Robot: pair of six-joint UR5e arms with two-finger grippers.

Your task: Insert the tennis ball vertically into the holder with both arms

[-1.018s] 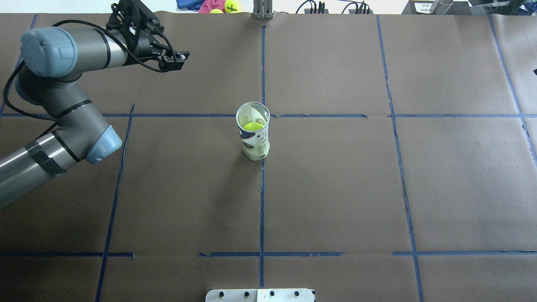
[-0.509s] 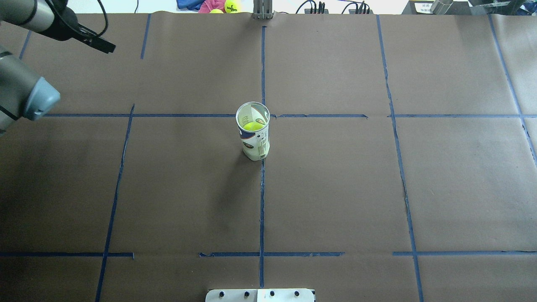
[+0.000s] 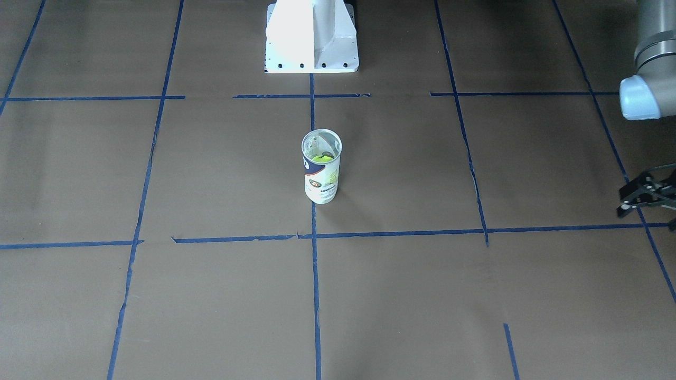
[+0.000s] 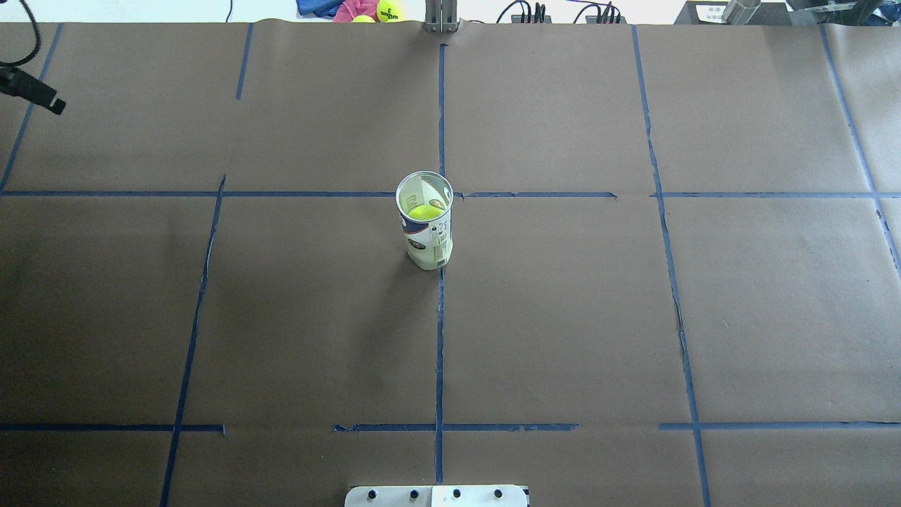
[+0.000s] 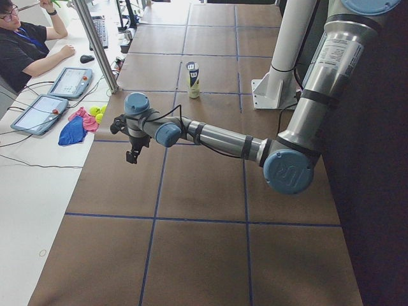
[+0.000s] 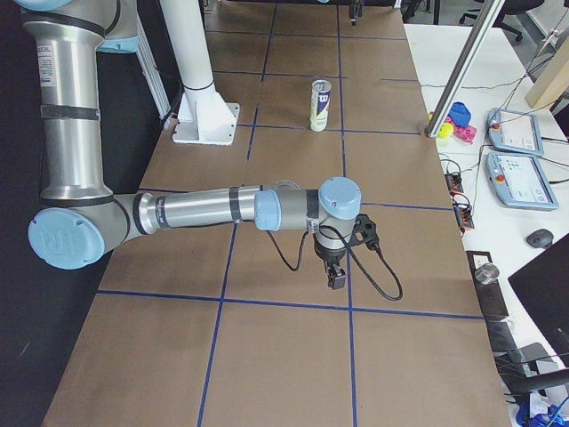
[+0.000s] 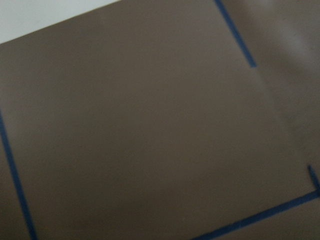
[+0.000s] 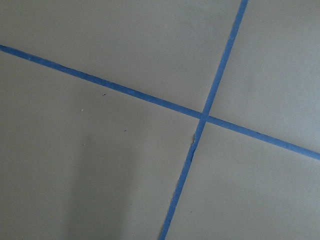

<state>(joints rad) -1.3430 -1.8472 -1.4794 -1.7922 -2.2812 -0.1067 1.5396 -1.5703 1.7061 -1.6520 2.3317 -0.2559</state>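
Inside the holder [image 4: 424,236], tennis ball [image 4: 425,211] lies far from left claw [image 5: 132,155], state unclear.

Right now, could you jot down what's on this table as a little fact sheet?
Holder: clear plastic tennis-ball can with a white and navy label, standing upright mid-table, mouth open
Ball: fuzzy yellow-green tennis ball, inside the can
Left arm: silver-grey, jointed, stretched toward one table end, far from the can, carrying nothing
Right arm: same build, stretched toward the opposite end, far from the can, carrying nothing
Table: brown paper surface gridded with blue tape
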